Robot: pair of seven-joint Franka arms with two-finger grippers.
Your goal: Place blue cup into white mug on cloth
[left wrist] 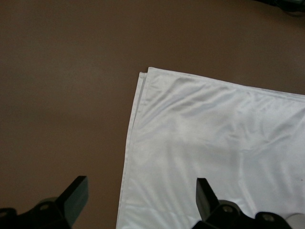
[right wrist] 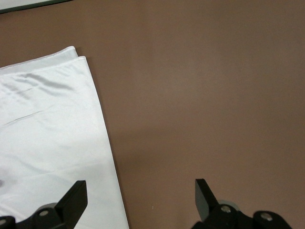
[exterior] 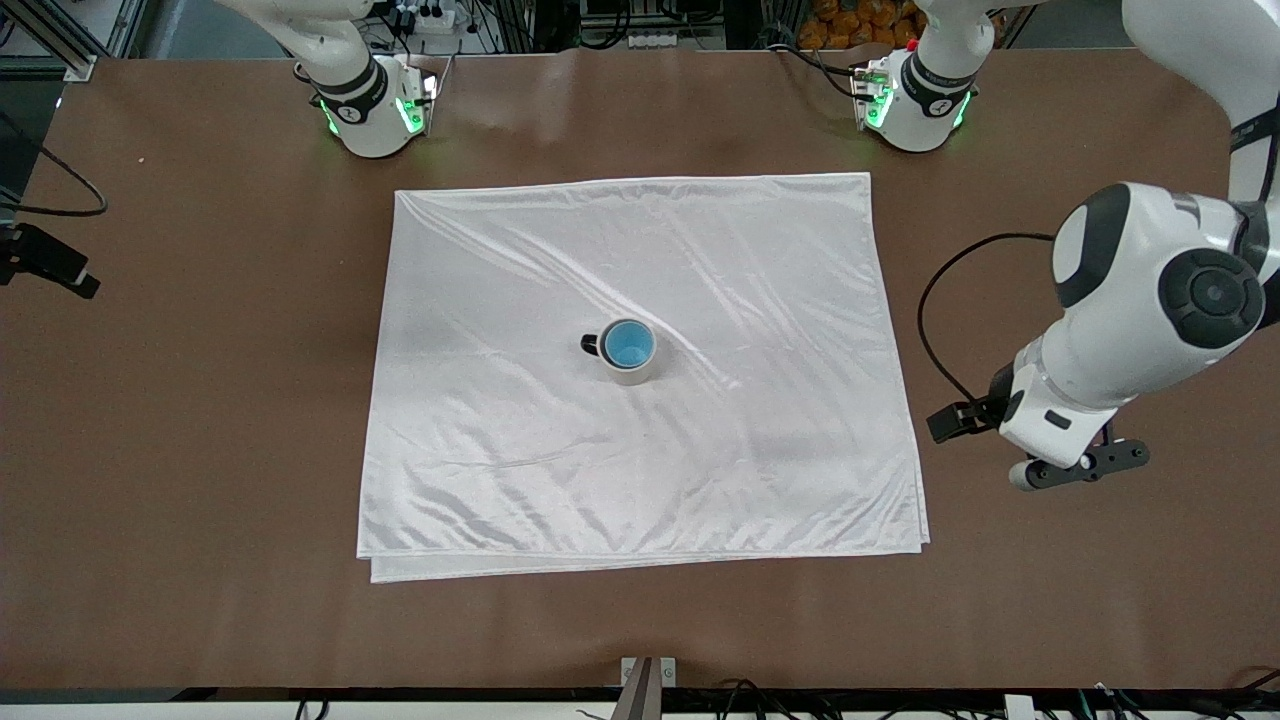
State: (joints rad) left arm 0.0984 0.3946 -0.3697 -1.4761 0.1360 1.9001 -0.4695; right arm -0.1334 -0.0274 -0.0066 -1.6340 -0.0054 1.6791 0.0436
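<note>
The blue cup (exterior: 628, 345) sits inside the white mug (exterior: 632, 376), which stands upright near the middle of the cloth (exterior: 640, 460). The mug's black handle (exterior: 590, 345) points toward the right arm's end. My left gripper (left wrist: 141, 191) is open and empty, held over the cloth's edge at the left arm's end, where a folded corner of the cloth (left wrist: 200, 124) shows. My right gripper (right wrist: 140, 191) is open and empty over another edge of the cloth (right wrist: 47, 124) and the bare table. It is partly in the front view, at the left edge.
The brown table (exterior: 200, 400) surrounds the cloth on all sides. The left arm's wrist (exterior: 1050, 410) and a black cable (exterior: 935, 300) hang over the table at the left arm's end. The two arm bases (exterior: 375, 110) stand along the table's top edge.
</note>
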